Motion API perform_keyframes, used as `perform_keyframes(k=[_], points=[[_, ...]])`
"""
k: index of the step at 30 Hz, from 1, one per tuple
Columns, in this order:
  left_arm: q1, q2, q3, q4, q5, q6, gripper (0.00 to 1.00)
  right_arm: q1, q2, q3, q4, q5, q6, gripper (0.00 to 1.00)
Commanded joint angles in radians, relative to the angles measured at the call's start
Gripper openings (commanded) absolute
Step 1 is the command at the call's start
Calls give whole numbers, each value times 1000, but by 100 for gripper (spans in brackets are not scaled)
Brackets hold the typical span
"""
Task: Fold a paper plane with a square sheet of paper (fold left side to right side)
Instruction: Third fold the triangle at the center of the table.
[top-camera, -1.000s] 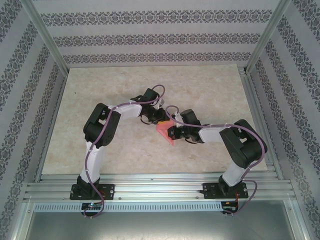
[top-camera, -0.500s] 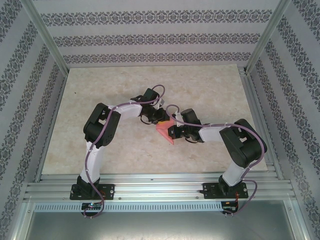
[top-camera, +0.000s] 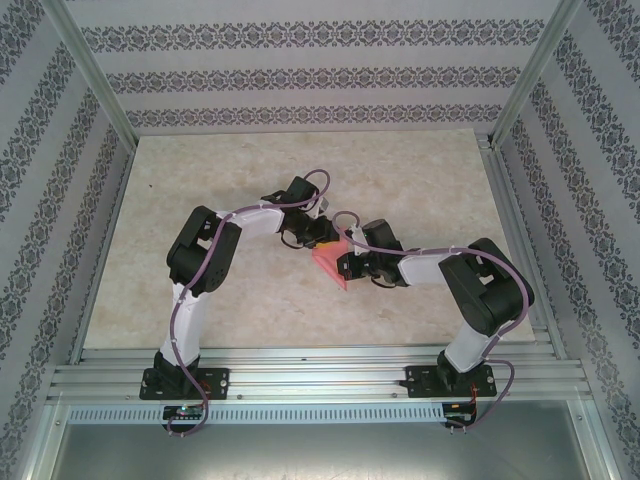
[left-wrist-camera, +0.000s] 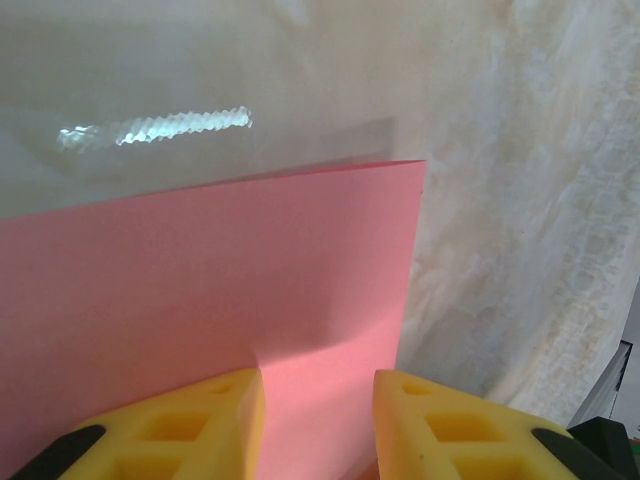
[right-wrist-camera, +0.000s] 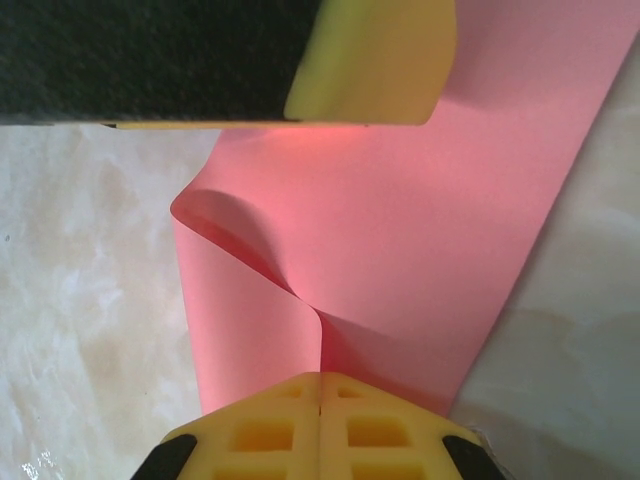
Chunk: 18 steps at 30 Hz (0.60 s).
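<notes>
You are working in a robotics lab cell, not a home, whatever the wallpaper (top-camera: 300, 80) suggests: its patterned bands only line the walls of a box framed by bare aluminium posts (top-camera: 95, 75). Your left arm (top-camera: 200, 255) and right arm (top-camera: 490, 290) are bolted to slotted aluminium rails (top-camera: 320, 375) at the near edge of a marble-look tabletop (top-camera: 420, 180). A purple cable (top-camera: 176, 325) runs exposed along the left arm, and a perforated metal strip (top-camera: 320, 413) sits just below the rails.

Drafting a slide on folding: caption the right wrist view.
Right hand pinched shut on the buckled square sheet of paper, over a marbled table.
</notes>
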<state>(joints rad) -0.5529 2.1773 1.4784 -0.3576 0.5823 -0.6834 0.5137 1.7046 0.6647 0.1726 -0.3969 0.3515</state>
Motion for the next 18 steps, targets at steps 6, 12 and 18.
perform_keyframes(k=[6, 12, 18], points=[[-25, 53, -3, -46, -37, 25, 36, -20, -19, 7, 12, 17, 25, 0], [-25, 55, -4, -44, -36, 24, 36, -20, -10, 22, -10, 21, 16, 0], [-27, 54, -6, -41, -35, 22, 36, -23, -10, 19, -12, 36, 17, 0]])
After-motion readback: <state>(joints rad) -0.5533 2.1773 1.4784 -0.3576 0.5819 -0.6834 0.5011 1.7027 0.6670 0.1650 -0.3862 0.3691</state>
